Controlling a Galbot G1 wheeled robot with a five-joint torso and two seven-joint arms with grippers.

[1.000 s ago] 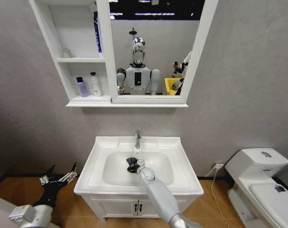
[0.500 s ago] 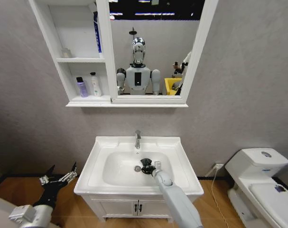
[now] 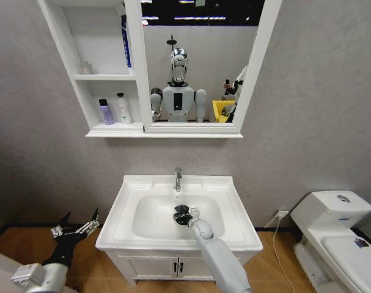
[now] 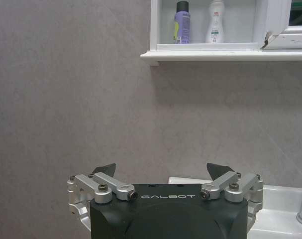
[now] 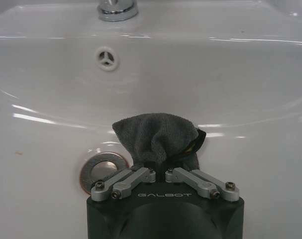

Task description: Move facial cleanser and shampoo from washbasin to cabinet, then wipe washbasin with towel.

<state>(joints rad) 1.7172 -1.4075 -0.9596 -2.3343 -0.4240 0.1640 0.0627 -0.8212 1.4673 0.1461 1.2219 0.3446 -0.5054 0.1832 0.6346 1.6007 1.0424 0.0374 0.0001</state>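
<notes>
Right wrist view gives you the towel (image 5: 157, 140) bunched up in the right gripper (image 5: 158, 172), whose fingers are pinched nearly together on the cloth. The towel rests against the floor of the washbasin (image 5: 250, 89), just beside the metal drain (image 5: 102, 169), with the overflow hole (image 5: 106, 57) higher on the wall and the base of the faucet (image 5: 117, 8) above that.

From the head view you see the same gripper (image 3: 183, 215) low in the middle of the bowl, the dark towel (image 3: 181, 213) under it, and the faucet (image 3: 177, 178) behind on the rim of the washbasin (image 3: 234, 226).

Your left gripper (image 3: 75, 231) hangs parked off the basin's left side, pointing level at the wall; in the left wrist view its fingers (image 4: 103, 170) stand wide apart and hold nothing.

Up on the wall, the cabinet (image 3: 77, 97) has a purple bottle (image 3: 104, 112) and a white bottle (image 3: 122, 108) standing side by side on its bottom shelf, beside the mirror (image 3: 197, 61). A toilet (image 3: 332, 235) sits to the right.
</notes>
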